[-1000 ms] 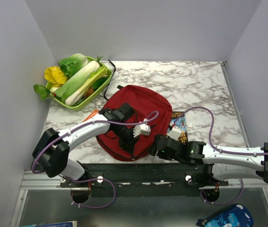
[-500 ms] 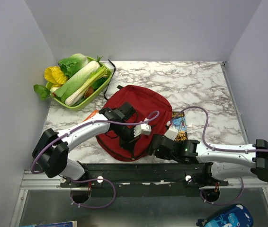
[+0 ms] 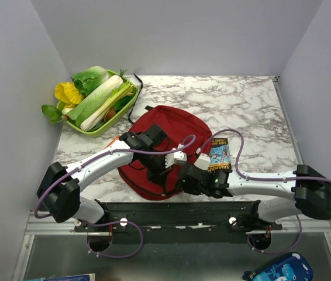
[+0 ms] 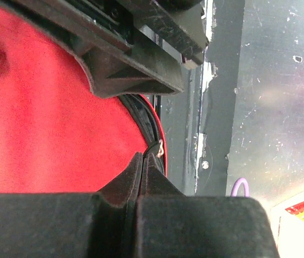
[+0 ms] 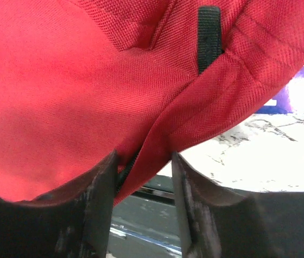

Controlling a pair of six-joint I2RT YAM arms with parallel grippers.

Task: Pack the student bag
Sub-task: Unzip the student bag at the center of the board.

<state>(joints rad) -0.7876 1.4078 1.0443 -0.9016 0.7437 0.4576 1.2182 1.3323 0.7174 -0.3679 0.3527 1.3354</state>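
Student bag: the red bag (image 3: 171,126) is being shown lying flat on the marble table (image 3: 247,105), at the middle of its near edge, just above the black rail (image 3: 171,212).
Left gripper: the left gripper (image 4: 142,161) is being held fully closed over the bag's near edge, its tips meeting at the black zipper (image 4: 144,121). Whether a pull is being pinched cannot be told.
Right gripper: the right gripper (image 5: 144,161) is being held partly wide at the bag's near right corner. A fold of red fabric is being straddled by the fingers (image 5: 101,193), and a gap is being left beside the other finger.
Black tab: a short black strap tab (image 5: 209,37) is being shown sewn into the fabric above that fold.
Book: a colourful book (image 3: 219,153) is being shown just beside the bag's right side.
Basket: a green basket (image 3: 131,100) of vegetables is being shown at the far left, apart from the bag.
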